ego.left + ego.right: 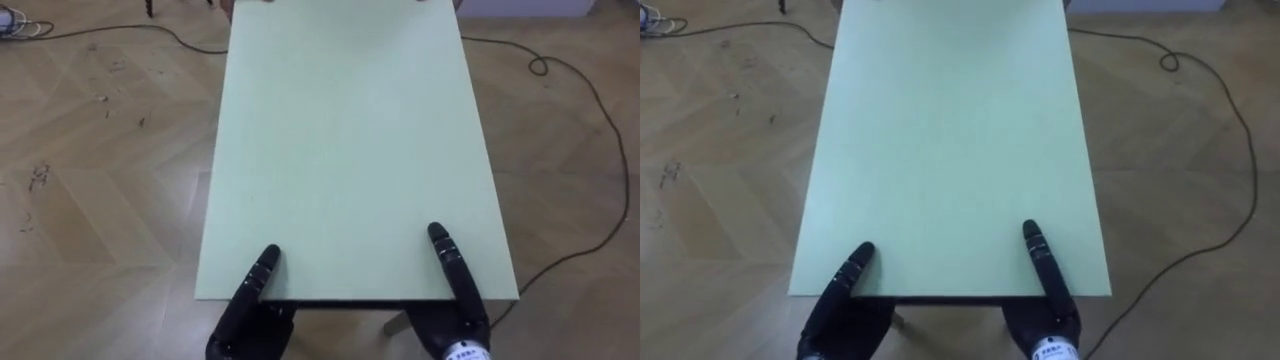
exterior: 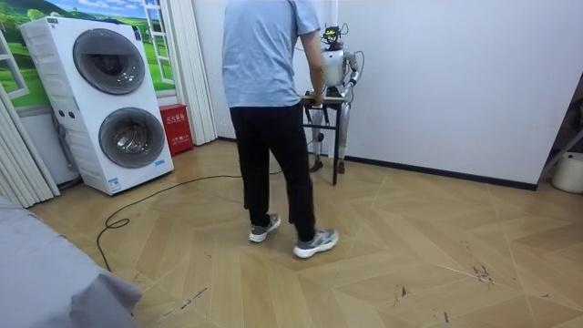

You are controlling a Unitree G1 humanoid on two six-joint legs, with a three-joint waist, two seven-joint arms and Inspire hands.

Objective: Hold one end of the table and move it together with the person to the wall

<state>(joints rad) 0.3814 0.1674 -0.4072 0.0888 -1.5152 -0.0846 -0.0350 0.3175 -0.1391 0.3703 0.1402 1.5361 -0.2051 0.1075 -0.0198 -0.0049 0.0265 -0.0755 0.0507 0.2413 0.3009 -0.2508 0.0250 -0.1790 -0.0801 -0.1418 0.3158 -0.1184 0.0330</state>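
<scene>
- The table (image 1: 350, 150) is seen lengthwise in the eye views, its pale green top bare, with its near short edge at the robot and its far short edge at the person (image 2: 269, 118).
- In the room view the table is placed between the two, near the white wall; the robot is stood at the wall end and the person at the room end, so that each short edge is taken by one carrier.
- The left robot hand (image 1: 240, 320) is set at the near left corner and the right robot hand (image 1: 458, 312) at the near right corner, well apart, presumably so that the load is kept level.
- Each thumb is laid flat on the top, while the rest of each robot hand is tucked below the edge; whether the grip underneath is closed cannot be told.
- The far end is held by the person with both hands, as seen in the left eye view.
- Whether the legs are off the floor cannot be told.
</scene>
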